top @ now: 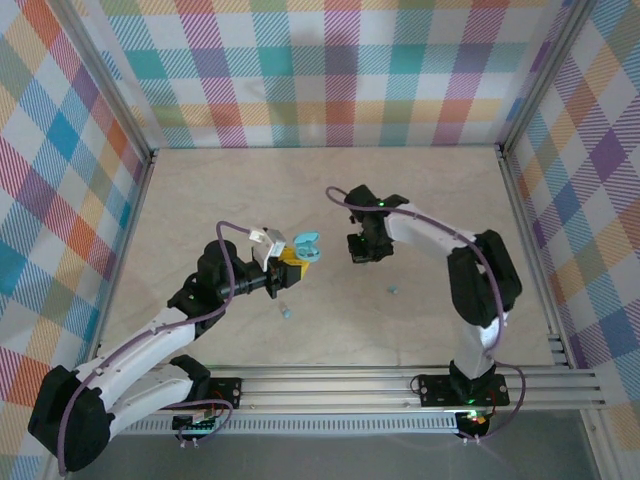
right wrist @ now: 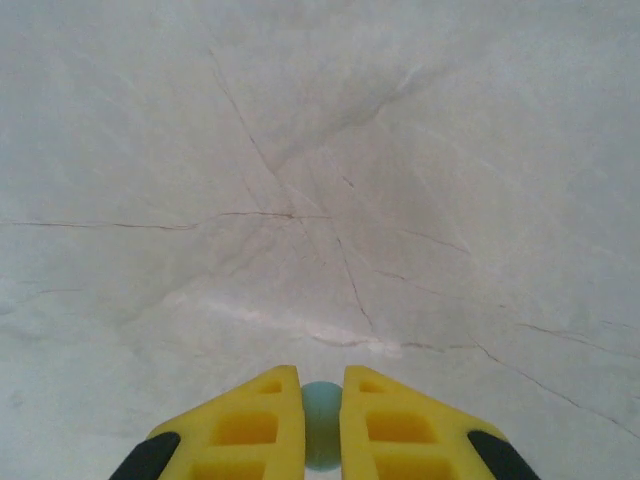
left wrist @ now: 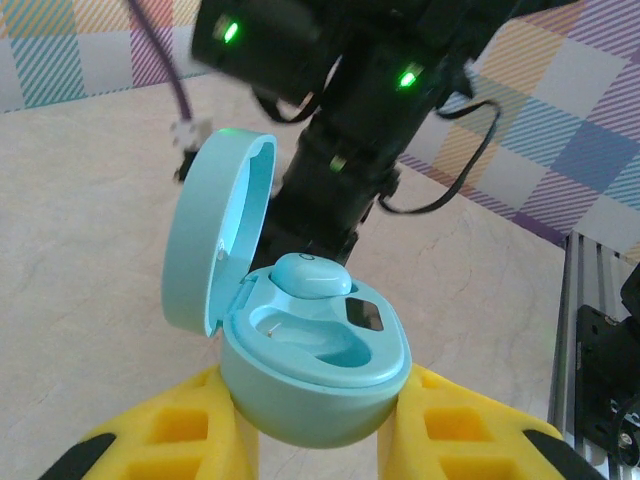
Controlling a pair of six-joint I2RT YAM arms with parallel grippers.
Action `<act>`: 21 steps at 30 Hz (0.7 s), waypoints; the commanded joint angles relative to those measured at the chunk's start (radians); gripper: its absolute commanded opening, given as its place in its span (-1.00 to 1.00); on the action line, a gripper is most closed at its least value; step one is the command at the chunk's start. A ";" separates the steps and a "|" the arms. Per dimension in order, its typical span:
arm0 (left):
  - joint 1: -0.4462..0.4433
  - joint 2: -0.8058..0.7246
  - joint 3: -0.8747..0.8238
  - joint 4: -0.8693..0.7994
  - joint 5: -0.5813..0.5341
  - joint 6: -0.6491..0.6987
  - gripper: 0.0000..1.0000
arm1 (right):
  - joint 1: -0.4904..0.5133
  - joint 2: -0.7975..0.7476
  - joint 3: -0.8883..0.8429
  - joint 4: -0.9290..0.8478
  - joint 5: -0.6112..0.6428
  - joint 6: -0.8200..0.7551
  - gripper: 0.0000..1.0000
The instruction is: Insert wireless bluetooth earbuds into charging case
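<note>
The left gripper (left wrist: 315, 405), closest to the lens, pinches between its yellow fingers (left wrist: 180, 425) the lower body of the teal charging case (left wrist: 318, 350), whose lid (left wrist: 215, 230) stands open. The right gripper (right wrist: 322, 382) is pressed together on a small held earbud (right wrist: 322, 430) over the pale table (right wrist: 300, 150). A seated earbud (left wrist: 310, 275) rests in the case beside an empty slot. On the table lie one loose earbud (top: 393, 290) and another loose earbud (top: 287, 311).

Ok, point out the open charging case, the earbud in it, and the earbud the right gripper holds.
charging case (left wrist: 300, 400): left wrist view, base's front wall.
seated earbud (left wrist: 310, 275): left wrist view, rounded top.
held earbud (right wrist: 322, 420): right wrist view, its visible middle.
</note>
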 commanded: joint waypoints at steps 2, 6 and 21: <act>-0.012 0.033 0.041 0.049 0.041 0.015 -0.92 | -0.009 -0.127 -0.015 0.040 -0.090 0.001 -0.85; -0.019 0.081 0.062 0.081 0.058 0.015 -0.92 | -0.010 -0.232 -0.011 0.033 -0.092 -0.003 -0.85; -0.069 0.236 0.134 0.188 0.025 0.018 -0.96 | -0.009 -0.545 -0.019 0.044 -0.166 0.047 -0.90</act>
